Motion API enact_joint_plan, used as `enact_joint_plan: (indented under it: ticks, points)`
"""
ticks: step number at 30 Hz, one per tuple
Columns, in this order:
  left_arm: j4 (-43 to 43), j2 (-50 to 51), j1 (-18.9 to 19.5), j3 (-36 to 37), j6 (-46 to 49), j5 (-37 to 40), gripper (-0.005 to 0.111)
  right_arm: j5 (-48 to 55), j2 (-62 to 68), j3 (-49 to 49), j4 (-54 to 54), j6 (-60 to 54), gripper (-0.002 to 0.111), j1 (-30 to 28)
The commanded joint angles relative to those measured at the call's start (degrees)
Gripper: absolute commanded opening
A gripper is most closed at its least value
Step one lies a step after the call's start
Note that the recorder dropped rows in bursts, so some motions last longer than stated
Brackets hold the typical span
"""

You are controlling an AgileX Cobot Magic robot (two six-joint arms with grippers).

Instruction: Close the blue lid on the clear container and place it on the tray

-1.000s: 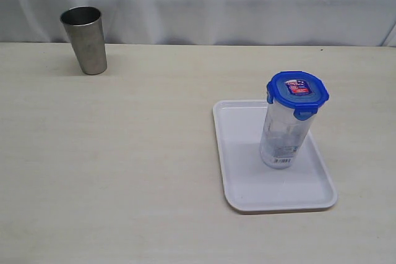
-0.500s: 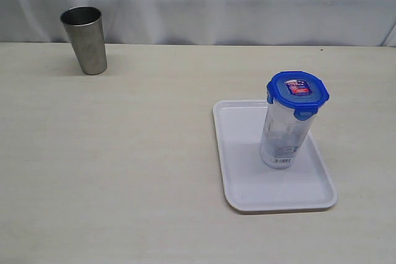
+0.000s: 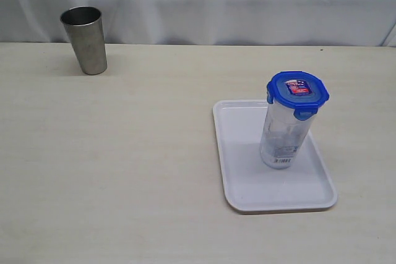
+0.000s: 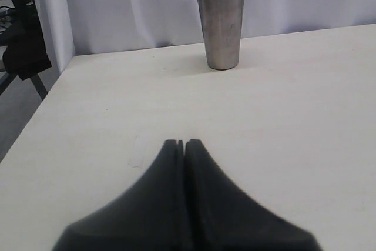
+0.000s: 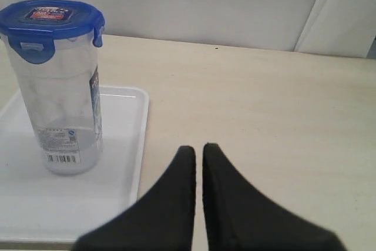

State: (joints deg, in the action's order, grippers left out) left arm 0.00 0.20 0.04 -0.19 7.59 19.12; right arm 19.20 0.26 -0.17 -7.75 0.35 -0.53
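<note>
Blue lid (image 3: 297, 93) seated on the clear container (image 3: 281, 137), which stands upright on the white tray (image 3: 244, 183), in its right half.
Both arms are clear of the work. The left gripper (image 4: 184, 143) is clenched on nothing above bare tabletop (image 3: 124, 153), facing the steel tumbler (image 3: 85, 39). The right gripper (image 5: 198, 148) is pinched to a hairline gap, empty, near the tray's edge and apart from the container. The task looks essentially complete. Two risks remain. The container is tall and narrow, so a careless sweep of the right arm could topple it. Whether all the snap flaps (image 5: 28, 51) are latched cannot be told, and an unlatched one would leave the lid loose.
</note>
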Motion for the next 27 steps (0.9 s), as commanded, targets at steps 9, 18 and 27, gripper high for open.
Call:
enact_joint_plan:
  ticks: [9, 18, 27]
  points:
    - [0.00, -0.20, 0.26, 0.19, -0.37, -0.52, 0.000, 0.40, -0.26, 0.17, 0.22, 2.20, 0.005, -0.44]
    - [0.00, -0.20, 0.26, 0.19, -0.37, -0.52, 0.000, 0.40, -0.26, 0.17, 1.95, 2.20, 0.005, -0.44]
    - [0.00, -0.20, 0.26, 0.19, -0.37, -0.52, 0.000, 0.40, -0.26, 0.17, 1.95, 2.20, 0.005, -0.44]
